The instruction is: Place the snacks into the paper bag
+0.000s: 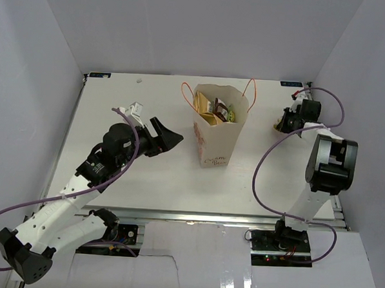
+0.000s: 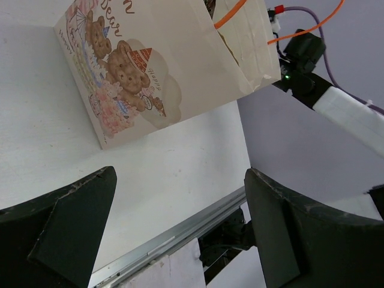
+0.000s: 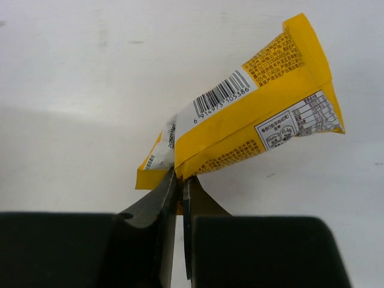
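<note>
The cream paper bag (image 1: 216, 135) with orange cord handles stands upright at the table's middle back, with several snack packets (image 1: 213, 110) inside its open top. In the left wrist view the paper bag (image 2: 174, 66) shows a teddy-bear print. My left gripper (image 1: 169, 137) is open and empty, left of the bag; its dark fingers (image 2: 282, 228) stand wide apart. My right gripper (image 1: 282, 125) is at the far right of the table, shut on the edge of a small yellow snack packet (image 3: 252, 120) with a barcode; the yellow packet (image 1: 278, 127) barely shows in the top view.
White walls close in the table on the left, back and right. The table's metal front rail (image 2: 162, 243) runs below my left gripper. Purple cables (image 1: 269, 154) loop round the right arm.
</note>
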{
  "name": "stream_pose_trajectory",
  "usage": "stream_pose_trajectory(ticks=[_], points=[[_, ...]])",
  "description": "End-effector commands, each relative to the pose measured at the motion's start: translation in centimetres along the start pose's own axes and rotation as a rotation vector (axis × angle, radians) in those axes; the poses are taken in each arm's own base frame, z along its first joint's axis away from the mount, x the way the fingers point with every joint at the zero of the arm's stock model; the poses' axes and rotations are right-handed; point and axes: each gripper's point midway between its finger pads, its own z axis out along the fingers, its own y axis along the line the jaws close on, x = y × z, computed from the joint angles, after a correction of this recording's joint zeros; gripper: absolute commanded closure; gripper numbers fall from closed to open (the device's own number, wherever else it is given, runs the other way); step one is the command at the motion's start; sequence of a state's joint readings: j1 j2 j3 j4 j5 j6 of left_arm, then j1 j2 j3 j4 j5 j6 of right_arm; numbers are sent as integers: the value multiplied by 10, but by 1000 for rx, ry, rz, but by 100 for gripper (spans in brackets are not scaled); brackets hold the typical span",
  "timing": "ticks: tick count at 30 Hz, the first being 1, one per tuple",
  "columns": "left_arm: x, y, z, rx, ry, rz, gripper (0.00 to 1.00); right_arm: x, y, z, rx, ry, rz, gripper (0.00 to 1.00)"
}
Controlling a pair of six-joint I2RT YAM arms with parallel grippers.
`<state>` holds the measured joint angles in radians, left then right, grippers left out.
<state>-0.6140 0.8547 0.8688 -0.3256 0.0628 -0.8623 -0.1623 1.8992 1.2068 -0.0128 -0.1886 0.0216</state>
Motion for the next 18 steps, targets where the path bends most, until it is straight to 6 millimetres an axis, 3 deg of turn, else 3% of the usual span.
stream_pose_trajectory(ticks=[1,2,4,6,8,9,11,12,13,14,15,17,18], points=[[0,-10,3,64,3,33,2,-49,54,-60,-256,-223,-343,92],[-1,-12,4,76,0,46,2,-61,64,-86,-271,-279,-392,92],[1,-13,7,86,11,59,2,-75,80,-114,-321,-347,-482,92],[1,-15,9,101,10,83,2,-105,99,-156,-356,-446,-560,92],[1,-16,10,111,11,99,2,-121,114,-187,-397,-471,-569,92],[2,-15,11,113,13,112,2,-147,132,-215,-444,-540,-611,92],[0,-17,11,123,7,127,2,-167,155,-245,-491,-595,-660,92],[0,-16,11,124,5,141,2,-180,183,-268,-542,-635,-715,92],[0,-16,12,127,2,149,2,-184,197,-279,-557,-660,-778,92],[0,-16,12,127,4,156,2,-174,227,-287,-629,-645,-821,92],[0,-16,12,129,3,169,2,-181,247,-304,-655,-680,-880,92],[1,-14,12,126,6,179,2,-173,283,-315,-688,-705,-1002,92],[0,-15,11,130,3,190,2,-168,291,-317,-699,-693,-1030,92]])
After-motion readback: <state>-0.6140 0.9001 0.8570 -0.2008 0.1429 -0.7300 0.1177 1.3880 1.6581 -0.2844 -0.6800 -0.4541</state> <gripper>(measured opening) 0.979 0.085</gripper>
